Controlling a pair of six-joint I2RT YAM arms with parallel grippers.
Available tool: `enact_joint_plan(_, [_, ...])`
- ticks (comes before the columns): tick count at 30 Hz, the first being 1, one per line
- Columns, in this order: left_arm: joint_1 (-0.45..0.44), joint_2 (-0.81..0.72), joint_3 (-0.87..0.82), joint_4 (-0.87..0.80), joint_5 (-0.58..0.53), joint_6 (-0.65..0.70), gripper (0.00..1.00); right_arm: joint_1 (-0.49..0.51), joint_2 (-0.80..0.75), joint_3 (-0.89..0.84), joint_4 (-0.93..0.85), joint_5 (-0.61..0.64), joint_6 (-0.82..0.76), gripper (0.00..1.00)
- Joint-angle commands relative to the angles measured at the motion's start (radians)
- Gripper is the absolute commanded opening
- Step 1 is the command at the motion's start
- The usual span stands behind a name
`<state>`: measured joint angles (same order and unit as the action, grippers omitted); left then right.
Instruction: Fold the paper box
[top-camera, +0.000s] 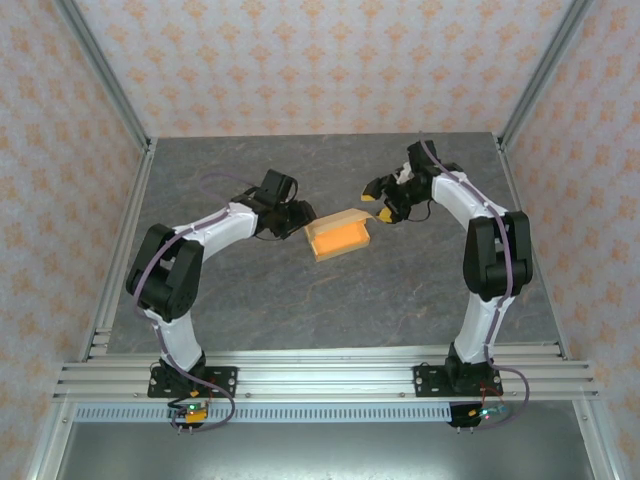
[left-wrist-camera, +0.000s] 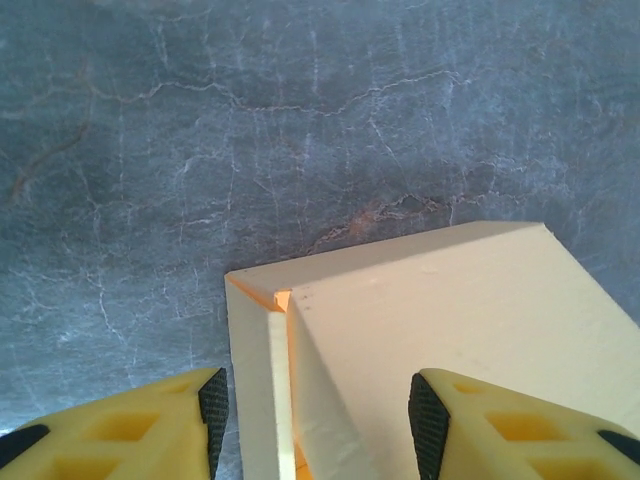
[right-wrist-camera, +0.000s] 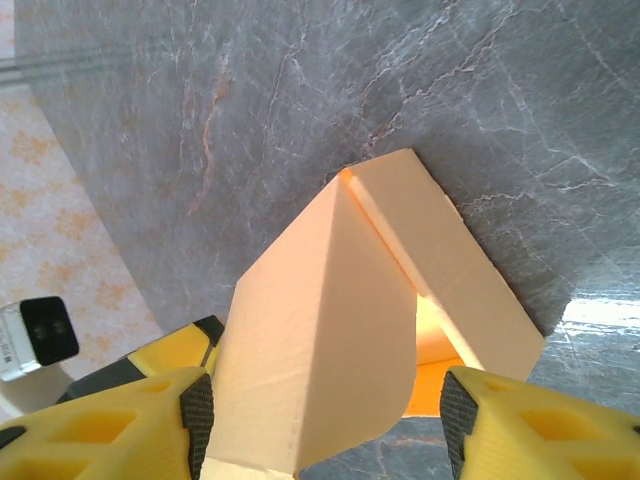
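With left gripper (left-wrist-camera: 313, 420) and right gripper (right-wrist-camera: 326, 415) both part open near opposite ends of the paper box (top-camera: 340, 238), best squeeze inward evenly, keeping its walls square.

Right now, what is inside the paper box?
Through the open side of the paper box, its bare orange inner walls are visible. From the right wrist, a folded flap covers most of the interior, so I cannot tell what lies deeper.
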<state>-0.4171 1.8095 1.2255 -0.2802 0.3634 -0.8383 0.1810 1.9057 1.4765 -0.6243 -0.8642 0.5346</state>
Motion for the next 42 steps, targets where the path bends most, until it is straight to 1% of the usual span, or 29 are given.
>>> enact_joint_plan(1, [-0.031,-0.058,-0.025,-0.017,-0.113,0.122,0.53,0.02,-0.035,0.045,-0.08,0.065,-0.095,0.63])
enact_joint_plan(5, [-0.044,-0.08,-0.048,0.005,-0.142,0.166,0.53,0.071,-0.024,0.064,-0.16,0.173,-0.231,0.63])
enact_joint_plan(7, [-0.046,-0.096,-0.073,0.027,-0.155,0.18,0.54,0.084,-0.006,0.065,-0.186,0.21,-0.267,0.61])
enact_joint_plan(9, [-0.045,-0.104,-0.082,0.038,-0.16,0.205,0.54,0.096,0.008,0.053,-0.195,0.246,-0.289,0.6])
enact_joint_plan(13, [-0.045,-0.112,-0.055,-0.008,-0.172,0.272,0.54,0.116,0.051,0.045,-0.199,0.321,-0.317,0.58])
enact_joint_plan(16, [-0.046,-0.141,-0.068,-0.012,-0.193,0.271,0.55,0.116,0.072,0.04,-0.209,0.377,-0.313,0.58])
enact_joint_plan(19, [-0.045,-0.171,-0.084,-0.007,-0.171,0.263,0.58,0.118,0.08,0.018,-0.184,0.37,-0.31,0.58])
enact_joint_plan(22, [-0.046,-0.187,-0.127,0.013,-0.161,0.248,0.59,0.121,0.1,0.011,-0.184,0.405,-0.292,0.57])
enact_joint_plan(24, [-0.047,-0.175,-0.166,0.03,-0.151,0.228,0.6,0.121,0.101,-0.016,-0.157,0.417,-0.25,0.58])
enact_joint_plan(27, [-0.056,-0.147,-0.201,0.05,-0.132,0.194,0.63,0.12,0.09,-0.05,-0.121,0.42,-0.207,0.58])
enact_joint_plan(30, [-0.067,-0.143,-0.211,0.07,-0.144,0.169,0.65,0.121,0.058,-0.066,-0.101,0.389,-0.17,0.59])
enact_joint_plan(34, [-0.07,-0.116,-0.189,0.11,-0.089,0.149,0.65,0.121,0.035,-0.07,-0.067,0.322,-0.145,0.61])
enact_joint_plan(37, [-0.07,-0.1,-0.18,0.136,-0.075,0.128,0.65,0.121,0.01,-0.061,-0.087,0.352,-0.139,0.62])
enact_joint_plan(42, [-0.07,-0.066,-0.162,0.123,-0.061,0.117,0.62,0.119,-0.062,-0.108,-0.06,0.376,-0.166,0.63])
